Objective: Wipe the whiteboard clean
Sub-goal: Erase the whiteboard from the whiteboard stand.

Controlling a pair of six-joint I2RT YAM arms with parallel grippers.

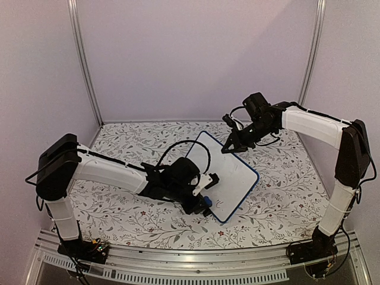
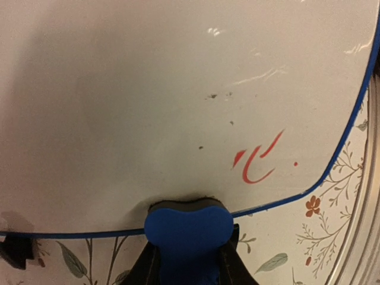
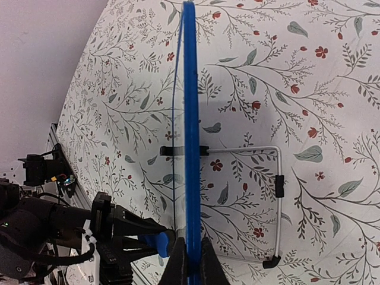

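Looking at the whiteboard [image 1: 231,172], sitting in the middle of the flowery tablecloth [image 1: 130,217], with a thin white wire stand [image 3: 276,178] on its back side. Maybe tipping up a bit, hard to be sure.

Pinching its far blue rim tight with the right gripper [image 3: 190,264]. Squeezing the blue eraser [image 2: 189,228] in the left gripper [image 1: 205,206], right at the near rim.

Most likely rubbing out the last red marks [image 2: 258,163], sitting close to a rounded corner not far from the eraser. Probably best sliding the eraser sideways and up onto those marks, pressing it flat, going back and forth. Not pushing so hard that the board slips out of the pinch. Maybe wiping the tiny dark specks [image 2: 212,95] too.

Guessing at the feel: smooth, shiny, hard white face; thin blue frame with round corners; soft, squishy eraser with a bumpy round top; bendy cloth underneath.
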